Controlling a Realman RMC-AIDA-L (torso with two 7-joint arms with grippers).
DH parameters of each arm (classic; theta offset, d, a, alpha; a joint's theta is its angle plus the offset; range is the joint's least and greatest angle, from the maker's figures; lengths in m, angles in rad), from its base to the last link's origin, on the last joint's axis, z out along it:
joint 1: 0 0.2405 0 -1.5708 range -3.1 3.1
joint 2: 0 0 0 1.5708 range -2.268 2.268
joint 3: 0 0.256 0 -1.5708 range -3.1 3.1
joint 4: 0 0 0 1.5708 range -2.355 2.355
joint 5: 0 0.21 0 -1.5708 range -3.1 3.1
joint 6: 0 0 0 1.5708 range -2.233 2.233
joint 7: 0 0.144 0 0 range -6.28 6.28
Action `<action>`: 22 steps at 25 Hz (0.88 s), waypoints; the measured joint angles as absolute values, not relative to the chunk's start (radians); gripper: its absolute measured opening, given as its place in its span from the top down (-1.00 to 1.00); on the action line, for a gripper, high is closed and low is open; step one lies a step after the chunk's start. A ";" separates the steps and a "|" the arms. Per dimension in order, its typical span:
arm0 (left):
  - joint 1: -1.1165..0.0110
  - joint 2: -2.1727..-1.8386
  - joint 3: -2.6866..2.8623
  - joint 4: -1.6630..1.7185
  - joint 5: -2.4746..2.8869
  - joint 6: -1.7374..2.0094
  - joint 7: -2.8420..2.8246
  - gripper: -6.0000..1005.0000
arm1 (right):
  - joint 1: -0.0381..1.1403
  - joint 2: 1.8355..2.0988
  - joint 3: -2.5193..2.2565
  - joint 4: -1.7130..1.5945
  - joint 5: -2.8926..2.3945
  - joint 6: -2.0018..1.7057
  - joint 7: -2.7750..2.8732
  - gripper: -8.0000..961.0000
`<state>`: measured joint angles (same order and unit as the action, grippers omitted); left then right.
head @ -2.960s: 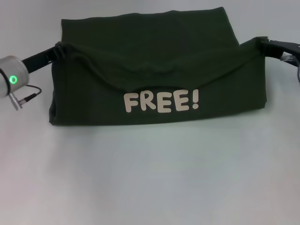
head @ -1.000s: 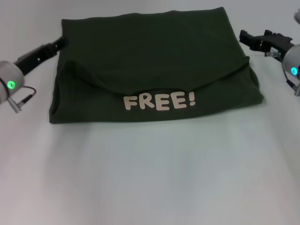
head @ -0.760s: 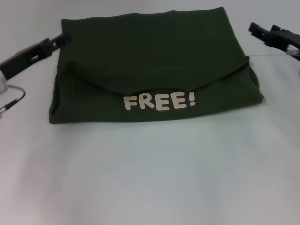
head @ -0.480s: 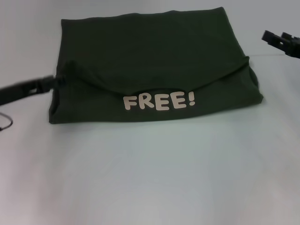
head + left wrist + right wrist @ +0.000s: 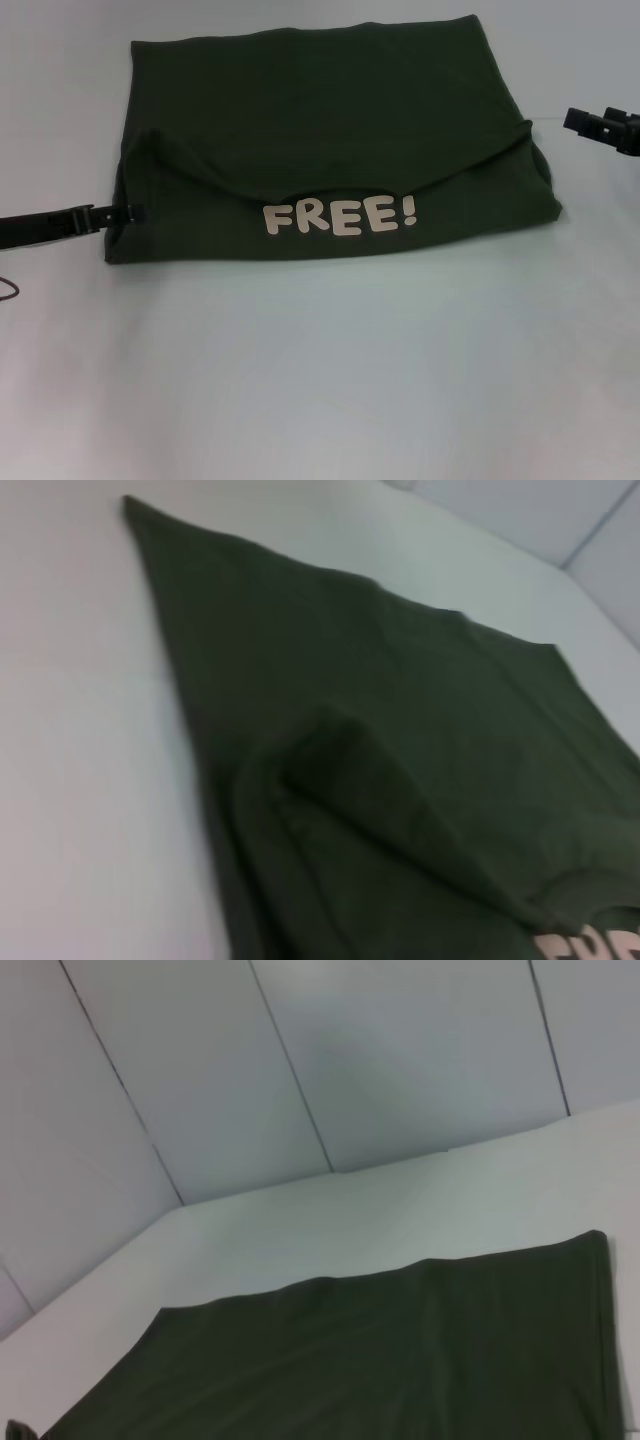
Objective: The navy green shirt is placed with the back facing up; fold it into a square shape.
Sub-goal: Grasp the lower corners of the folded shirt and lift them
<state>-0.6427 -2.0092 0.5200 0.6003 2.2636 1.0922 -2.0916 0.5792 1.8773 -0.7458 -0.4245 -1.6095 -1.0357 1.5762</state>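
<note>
Left gripper [image 5: 128, 212]: at the left edge of the head view, about mid-height. Its thin dark fingers [image 5: 85, 216] point toward the shirt's left edge, with the tip at or just beside the cloth; whether it touches cannot be told. Whether the fingers are apart or together cannot be told either.

Right gripper [image 5: 578, 121]: at the right edge of the head view, in the upper part of the frame. It sits clear of the shirt's right side and holds no cloth. Its fingers are apart.

Navy green shirt [image 5: 320, 140]: lies folded in the upper half of the head view, forming a broad, roughly rectangular block. An upper layer is folded down over it, and its curved edge ends just above the pale "FREE!" lettering [image 5: 341, 217] near the front edge. The left wrist view shows a raised, rumpled fold [image 5: 350, 780] near the left side.

Surface [image 5: 320, 380]: pale and plain, carrying the shirt.
</note>
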 joint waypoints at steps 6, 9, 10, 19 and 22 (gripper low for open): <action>-0.654 -2.014 0.539 0.561 2.279 1.026 -2.097 -0.76 | 0.581 1.875 -0.750 -0.436 -1.624 -1.045 1.582 -0.67; -0.662 -2.018 0.586 0.547 2.280 0.973 -2.095 -0.76 | 0.581 1.875 -0.750 -0.438 -1.624 -1.052 1.582 -0.67; -0.664 -2.019 0.595 0.544 2.280 0.965 -2.095 -0.76 | 0.581 1.875 -0.750 -0.438 -1.624 -1.053 1.582 -0.67; -0.682 -2.018 0.616 0.509 2.281 0.949 -2.097 -0.76 | 0.583 1.874 -0.750 -0.446 -1.625 -1.051 1.583 -0.67; -0.684 -2.018 0.617 0.501 2.281 0.950 -2.104 -0.76 | 0.583 1.874 -0.750 -0.447 -1.625 -1.050 1.583 -0.67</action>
